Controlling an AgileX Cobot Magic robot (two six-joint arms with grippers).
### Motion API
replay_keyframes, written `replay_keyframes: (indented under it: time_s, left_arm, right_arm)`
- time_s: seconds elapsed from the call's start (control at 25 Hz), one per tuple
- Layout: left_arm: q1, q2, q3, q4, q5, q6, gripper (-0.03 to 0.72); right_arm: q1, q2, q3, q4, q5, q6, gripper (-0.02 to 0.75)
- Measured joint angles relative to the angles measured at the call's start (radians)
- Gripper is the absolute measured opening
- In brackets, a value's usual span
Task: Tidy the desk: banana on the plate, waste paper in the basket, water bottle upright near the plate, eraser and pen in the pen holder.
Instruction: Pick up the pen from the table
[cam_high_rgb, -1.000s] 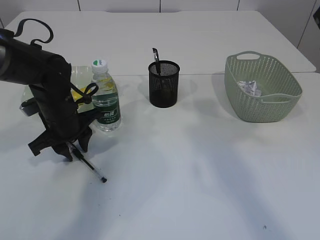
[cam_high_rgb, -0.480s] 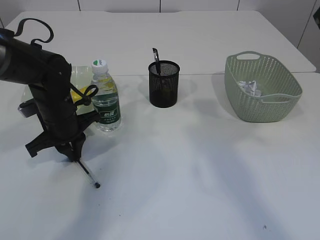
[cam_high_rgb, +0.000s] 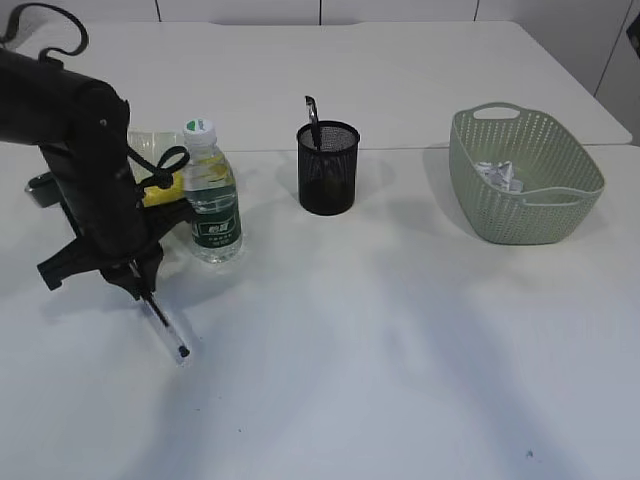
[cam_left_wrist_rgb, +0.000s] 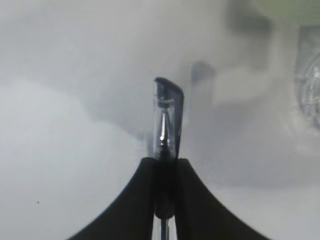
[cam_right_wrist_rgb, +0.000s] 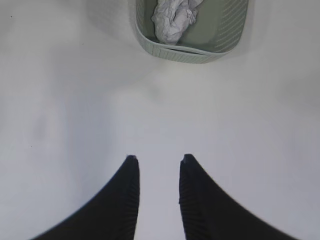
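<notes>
Pen step is in hand: the left gripper (cam_high_rgb: 140, 287) is clamping a clear ballpoint pen (cam_high_rgb: 165, 328) near its upper end, jaws closed down on the barrel, and the pen is hanging slantwise below the fingers with its dark tip just above or barely at the tabletop (cam_high_rgb: 400, 350), can't tell which. In the left wrist view the pen (cam_left_wrist_rgb: 167, 120) is sticking out from between the two dark fingers (cam_left_wrist_rgb: 135, 200), pinched tight. The rest is looking mostly done: banana (cam_high_rgb: 160, 188) sitting on the plate (cam_high_rgb: 140, 145), water bottle (cam_high_rgb: 210, 195) standing upright just beside the plate, crumpled waste paper (cam_high_rgb: 500, 175) lying in the green basket (cam_high_rgb: 525, 190), another pen already poking out of the black mesh pen holder (cam_high_rgb: 328, 168); eraser not visible, maybe inside the holder. The next move is probably calling for carrying the pen rightward past the bottle without knocking it, lining it up over the holder mouth and dropping it in. The right gripper (cam_right_wrist_rgb: 157, 160) is hanging partly open over bare table, holding nothing, with the basket ahead of it.
</notes>
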Motion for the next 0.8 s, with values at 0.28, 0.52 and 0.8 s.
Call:
replay_keyframes:
  time_s: [0.28, 0.52, 0.8]
  left_arm:
    - [0.0, -0.097, 0.0, 0.019, 0.054, 0.075, 0.038]
    - [-0.028, -0.227, 0.0, 0.097, 0.082, 0.123, 0.038]
    - [-0.08, -0.375, 0.0, 0.246, 0.027, 0.16, 0.038]
  right_arm:
    - [0.0, 0.0, 0.0, 0.0, 0.0, -0.002, 0.211]
    - [0.0, 0.0, 0.0, 0.0, 0.0, -0.004, 0.211]
    - [0.0, 0.0, 0.0, 0.0, 0.0, -0.004, 0.211]
